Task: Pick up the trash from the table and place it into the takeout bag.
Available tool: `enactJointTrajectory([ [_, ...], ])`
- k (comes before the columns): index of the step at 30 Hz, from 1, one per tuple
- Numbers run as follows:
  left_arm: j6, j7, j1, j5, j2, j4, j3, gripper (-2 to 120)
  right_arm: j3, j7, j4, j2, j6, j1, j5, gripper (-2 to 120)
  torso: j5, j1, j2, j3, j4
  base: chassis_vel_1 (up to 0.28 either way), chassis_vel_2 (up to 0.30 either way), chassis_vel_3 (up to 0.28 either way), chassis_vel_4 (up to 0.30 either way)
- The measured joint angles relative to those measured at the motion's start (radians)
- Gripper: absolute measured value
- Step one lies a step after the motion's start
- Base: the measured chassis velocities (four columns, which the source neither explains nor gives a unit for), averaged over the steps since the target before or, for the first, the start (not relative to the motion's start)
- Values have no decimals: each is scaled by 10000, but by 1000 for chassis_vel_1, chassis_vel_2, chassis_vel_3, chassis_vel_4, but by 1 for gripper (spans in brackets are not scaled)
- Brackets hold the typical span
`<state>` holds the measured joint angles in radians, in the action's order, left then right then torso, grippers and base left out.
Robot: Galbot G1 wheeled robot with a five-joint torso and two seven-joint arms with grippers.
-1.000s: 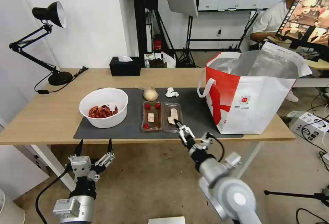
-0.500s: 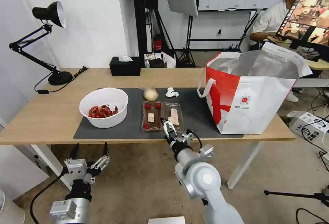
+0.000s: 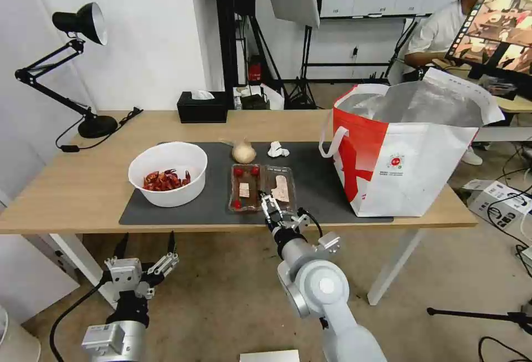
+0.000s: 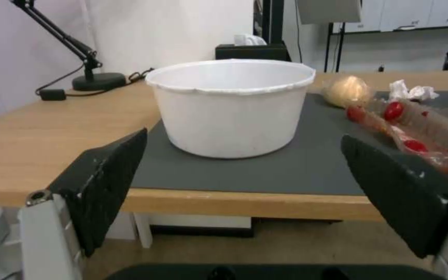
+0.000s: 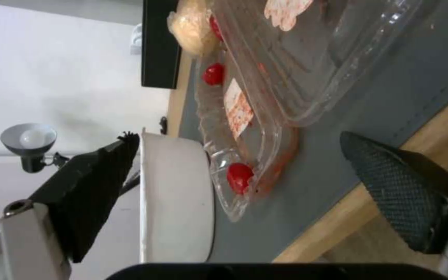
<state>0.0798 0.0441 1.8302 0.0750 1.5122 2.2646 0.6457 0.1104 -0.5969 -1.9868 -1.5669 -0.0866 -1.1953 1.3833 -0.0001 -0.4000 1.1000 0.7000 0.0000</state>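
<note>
Jaws spread and holding nothing, the right gripper (image 3: 270,207) sits at the near edge of the clear tray (image 3: 261,187) on the bench (image 3: 83,184), while the left gripper (image 3: 145,248) hangs open in front of the bench edge.

Bag (image 3: 410,173) contents: hidden behind its walls; only foil lining showed.
Bag logo print: too small to read.
Bowl (image 4: 230,105) contents: hidden behind its wall in the left wrist view.
Tray (image 5: 286,77): its far end cut off by the picture's edge in the right wrist view.
Tray's near edge in the head view: partly covered by the right gripper (image 3: 270,205).
Table (image 3: 72,184) far right corner: hidden behind the bag.
</note>
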Motion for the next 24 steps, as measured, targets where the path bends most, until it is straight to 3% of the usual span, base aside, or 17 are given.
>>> enactJointTrajectory([
  [24, 57, 10, 128, -36, 1, 146, -24, 100, 101, -677, -515, -29, 46, -41, -230, 100, 0, 0, 0, 0, -1, 0, 0, 0, 0],
])
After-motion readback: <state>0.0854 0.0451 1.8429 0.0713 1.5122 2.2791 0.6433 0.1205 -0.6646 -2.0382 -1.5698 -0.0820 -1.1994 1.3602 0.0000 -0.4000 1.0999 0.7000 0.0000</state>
